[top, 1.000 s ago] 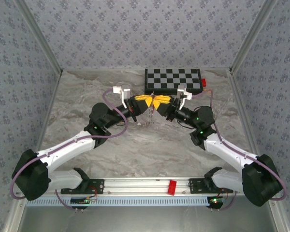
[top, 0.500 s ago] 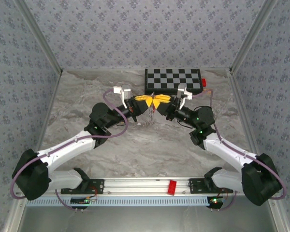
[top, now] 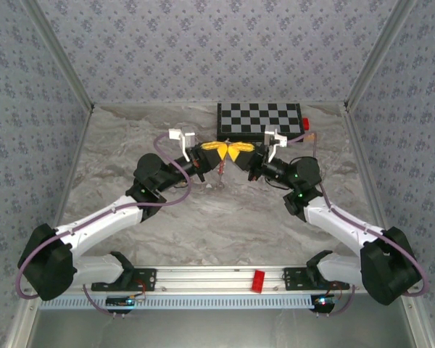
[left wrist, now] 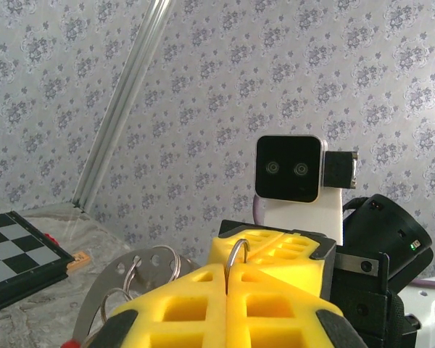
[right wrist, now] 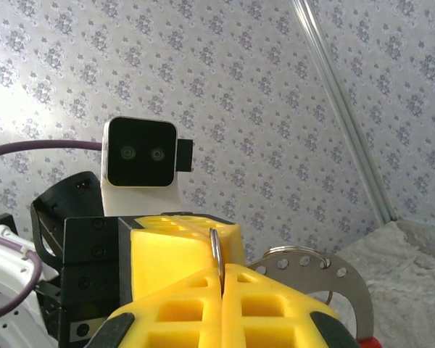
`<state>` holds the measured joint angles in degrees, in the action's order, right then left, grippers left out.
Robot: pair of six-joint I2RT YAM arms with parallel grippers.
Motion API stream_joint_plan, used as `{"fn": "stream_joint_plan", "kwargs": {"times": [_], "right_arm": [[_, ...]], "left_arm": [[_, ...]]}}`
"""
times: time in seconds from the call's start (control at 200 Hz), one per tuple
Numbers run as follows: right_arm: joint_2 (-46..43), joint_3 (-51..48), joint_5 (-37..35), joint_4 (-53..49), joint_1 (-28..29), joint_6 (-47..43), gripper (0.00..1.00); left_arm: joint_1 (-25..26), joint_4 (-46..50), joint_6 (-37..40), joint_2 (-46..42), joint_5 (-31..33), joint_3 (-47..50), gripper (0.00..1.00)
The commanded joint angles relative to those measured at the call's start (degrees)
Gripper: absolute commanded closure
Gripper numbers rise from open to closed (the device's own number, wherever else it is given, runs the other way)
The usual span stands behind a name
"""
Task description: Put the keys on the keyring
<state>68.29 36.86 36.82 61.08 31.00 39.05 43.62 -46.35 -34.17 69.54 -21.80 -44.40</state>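
Keyring point(right wrist: 346, 279): flat grey metal arc, punched holes, red section low; at 3 o'clock of right gripper point(right wrist: 222, 290) (9 o'clock of left gripper point(left wrist: 227, 286), own view). Thin wire loop point(right wrist: 215, 250) pinched in seam of each pair of yellow waffle-moulded jaws, pressed together. Table point(top: 203, 217): grey marbled.

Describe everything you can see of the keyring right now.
The keyring looks like a flat grey metal arc punched with small holes, with a red section at its lower end and thin wire rings looped on it. It is held up between the two arms, in front of the checkerboard. One thin wire loop is pinched in the shut left claw and also in the shut right claw.
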Motion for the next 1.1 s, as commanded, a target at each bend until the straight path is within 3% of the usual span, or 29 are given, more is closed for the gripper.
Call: {"fn": "stream_joint_plan", "kwargs": {"times": [0.0,0.095,0.23,0.315,0.4,0.62,0.715,0.96,1.094], "right_arm": [[0.3,2.0,2.7,1.0,0.4,-0.4,1.00],[-0.7,2.0,3.3,-1.8,-0.4,-1.8,1.00],[-3.1,2.4,4.7,-10.7,-2.8,-5.7,1.00],[-4.7,3.1,6.3,-17.7,-4.6,-8.9,1.00],[-6.5,4.9,7.8,-28.3,-5.9,-14.3,1.00],[-6.4,14.7,11.0,-62.1,-6.5,-32.1,1.00],[-3.8,19.0,11.3,-72.3,-6.1,-37.8,1.00],[-0.6,24.0,9.5,-82.4,-4.9,-45.6,1.00],[-0.3,23.6,11.6,-81.9,-4.5,-45.9,1.00]], "left_arm": [[1.0,0.5,0.1,0.5,-3.5,-1.7,1.00],[0.9,3.8,1.4,0.2,-3.2,-2.2,1.00],[-0.1,9.8,3.5,-0.7,-3.0,-3.1,0.90],[-1.9,12.0,3.5,-0.9,-4.2,-3.1,0.75],[-4.0,13.7,3.8,-0.9,-6.9,-3.2,0.69],[-6.3,22.0,10.9,-1.7,-11.7,-4.9,0.65],[-6.6,26.2,14.7,-1.7,-14.3,-6.4,0.65],[-7.4,31.7,19.1,-1.7,-16.1,-7.6,0.65],[-7.4,33.1,20.1,-0.7,-18.2,-8.4,0.65]]}}
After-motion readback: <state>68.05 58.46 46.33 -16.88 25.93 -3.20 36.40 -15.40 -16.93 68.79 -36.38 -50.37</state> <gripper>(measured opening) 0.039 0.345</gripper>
